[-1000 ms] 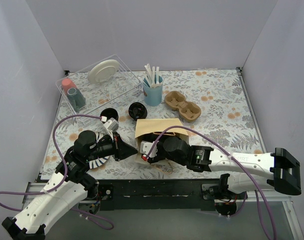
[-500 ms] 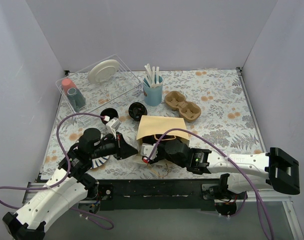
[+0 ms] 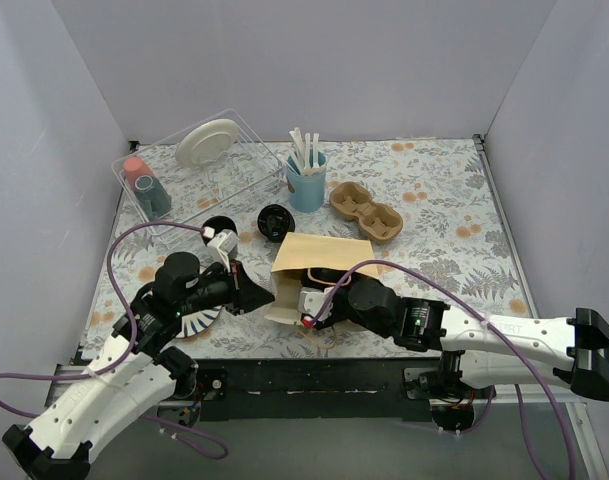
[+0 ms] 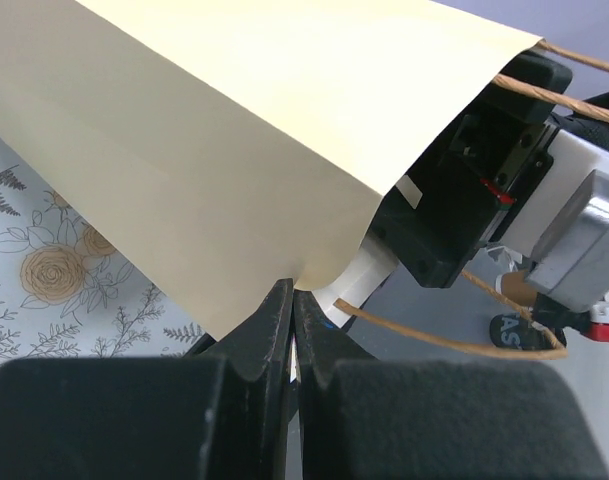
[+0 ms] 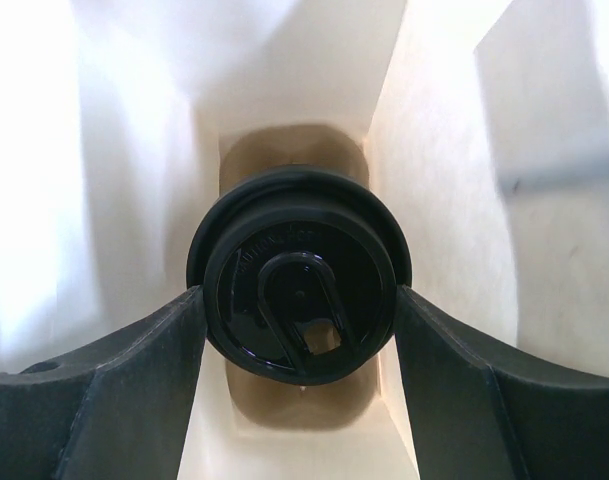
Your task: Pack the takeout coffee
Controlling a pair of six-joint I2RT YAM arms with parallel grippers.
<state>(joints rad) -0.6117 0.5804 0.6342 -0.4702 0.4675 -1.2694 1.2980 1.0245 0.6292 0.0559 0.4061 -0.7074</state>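
The brown paper bag [image 3: 319,252] lies near the table's front, its mouth facing the arms. My left gripper [image 3: 267,295] is shut on the bag's left mouth edge; in the left wrist view the closed tips [image 4: 292,295] pinch the paper [image 4: 234,130]. My right gripper [image 3: 311,296] reaches into the bag's mouth. In the right wrist view it [image 5: 297,300] is shut on the takeout coffee [image 5: 299,270], a black cup with a sip lid, held deep inside the bag [image 5: 134,150], with a finger touching each side. The cup is hidden in the top view.
A lidless black cup [image 3: 274,220] and a second black round thing [image 3: 218,225] stand behind the bag. A light blue cup with white sticks [image 3: 306,185], a cardboard cup carrier [image 3: 366,210] and a clear rack with a plate [image 3: 199,165] are further back.
The right arm's elbow has swung right and lower while its gripper stays in the bag's mouth. The left gripper has stayed at the bag's edge.
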